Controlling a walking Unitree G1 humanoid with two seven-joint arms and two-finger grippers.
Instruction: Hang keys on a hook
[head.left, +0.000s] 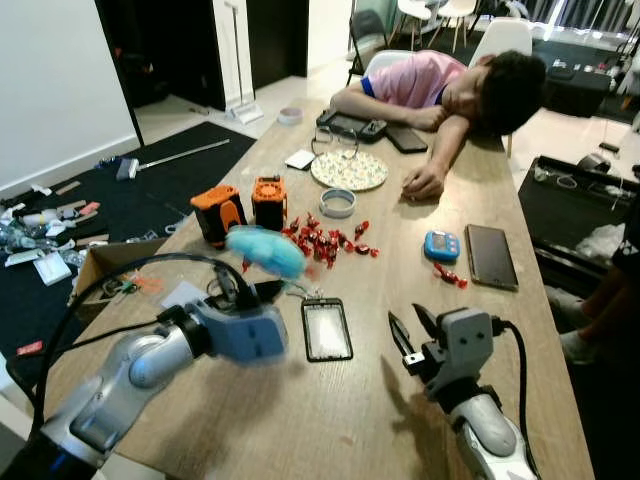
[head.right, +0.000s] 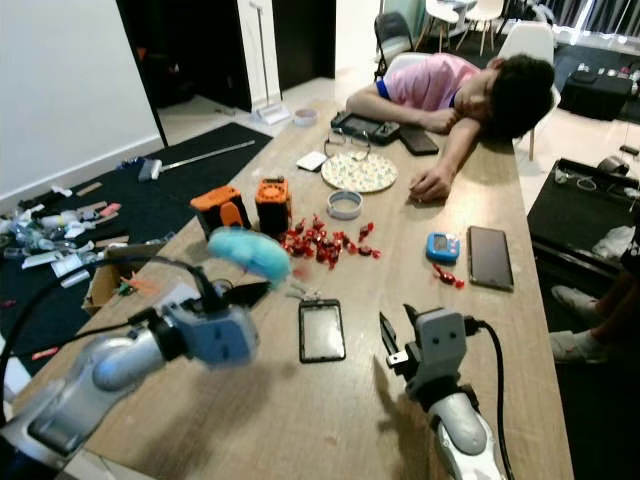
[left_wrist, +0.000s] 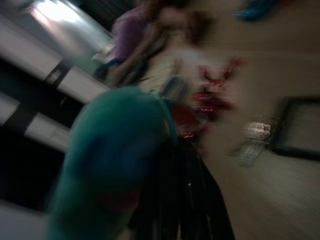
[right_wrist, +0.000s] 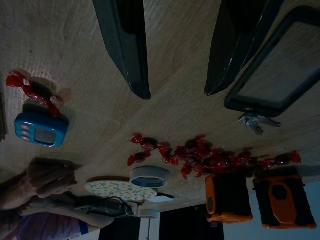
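Right gripper (head.left: 413, 332): nearest, above the wooden table (head.left: 500, 330), fingers spread, nothing between them. Left gripper (head.left: 262, 291): just beyond, fingers clenched on the keys; their fluffy blue pom-pom (head.left: 264, 251) is lifted off the table, blurred. Black-framed card holder (head.left: 326, 329): flat between the grippers. Red wrapped sweets (head.left: 325, 240) and two orange boxes (head.left: 243, 205): mid-table. Blue timer (head.left: 441, 245), dark phone (head.left: 490, 256): to the right. Person (head.left: 450, 90): far end, slumped over the table

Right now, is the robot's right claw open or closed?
Open. The right gripper hangs above the wooden table, its two black fingers apart, with bare wood showing between them.
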